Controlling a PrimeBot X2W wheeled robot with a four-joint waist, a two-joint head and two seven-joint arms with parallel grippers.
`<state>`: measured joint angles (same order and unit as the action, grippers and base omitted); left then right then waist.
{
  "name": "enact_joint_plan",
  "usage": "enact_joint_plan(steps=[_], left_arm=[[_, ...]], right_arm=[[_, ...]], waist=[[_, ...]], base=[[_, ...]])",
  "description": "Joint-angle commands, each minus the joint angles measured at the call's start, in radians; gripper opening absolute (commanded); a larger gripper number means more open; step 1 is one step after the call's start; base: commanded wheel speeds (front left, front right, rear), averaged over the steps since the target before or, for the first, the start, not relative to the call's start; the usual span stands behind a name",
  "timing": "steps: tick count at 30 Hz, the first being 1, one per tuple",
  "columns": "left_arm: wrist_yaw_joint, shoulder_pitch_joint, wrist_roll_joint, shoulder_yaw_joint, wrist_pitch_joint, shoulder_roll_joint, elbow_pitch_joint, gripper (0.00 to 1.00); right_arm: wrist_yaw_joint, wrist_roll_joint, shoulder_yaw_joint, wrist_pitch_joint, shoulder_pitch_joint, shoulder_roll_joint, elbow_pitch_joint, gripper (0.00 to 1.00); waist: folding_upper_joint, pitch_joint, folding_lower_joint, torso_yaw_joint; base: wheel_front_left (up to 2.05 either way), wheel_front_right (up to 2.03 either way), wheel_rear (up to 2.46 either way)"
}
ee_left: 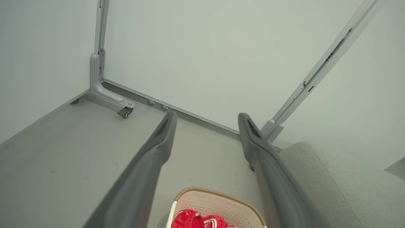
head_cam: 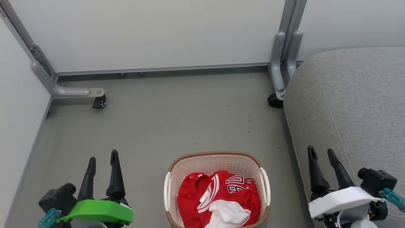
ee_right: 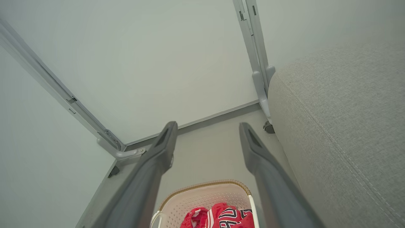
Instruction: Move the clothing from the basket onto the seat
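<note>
Floor: smooth grey-green, matte, with a few dark specks toward the right. Back panel: pale, plain, in a grey metal frame, two small studs under its lower rail. Left panel meets it at a corner; the frame's foot there ends in a black caster. Right post splits into two feet, with a second caster below. Light is even, shadows soft.

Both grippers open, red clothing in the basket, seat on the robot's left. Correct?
Not quite. The seat is on the robot's right, not its left: the head view shows it next to the right gripper. The rest holds: that gripper and the left gripper both stand open, and the red clothing lies in the basket.
</note>
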<state>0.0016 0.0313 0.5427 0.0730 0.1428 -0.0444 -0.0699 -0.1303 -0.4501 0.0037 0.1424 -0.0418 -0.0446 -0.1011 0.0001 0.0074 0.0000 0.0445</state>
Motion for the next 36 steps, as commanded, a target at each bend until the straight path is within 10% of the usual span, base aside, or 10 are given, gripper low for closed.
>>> enact_joint_plan(steps=[1, 36], left_arm=[[0.007, 0.004, -0.036, 0.004, 0.010, -0.006, 0.017, 1.00], [0.033, 0.043, -0.368, 0.080, 0.089, -0.008, 0.046, 1.00]], right_arm=[[0.000, 0.036, 0.005, 0.011, -0.010, -0.005, 0.016, 1.00], [0.000, 0.370, 0.047, 0.090, -0.056, -0.007, 0.068, 1.00]], waist=[[-0.0001, 0.000, 0.0000, 0.000], [-0.0001, -0.003, 0.0000, -0.007]], base=[[0.00, 0.00, 0.00], [0.00, 0.00, 0.00]])
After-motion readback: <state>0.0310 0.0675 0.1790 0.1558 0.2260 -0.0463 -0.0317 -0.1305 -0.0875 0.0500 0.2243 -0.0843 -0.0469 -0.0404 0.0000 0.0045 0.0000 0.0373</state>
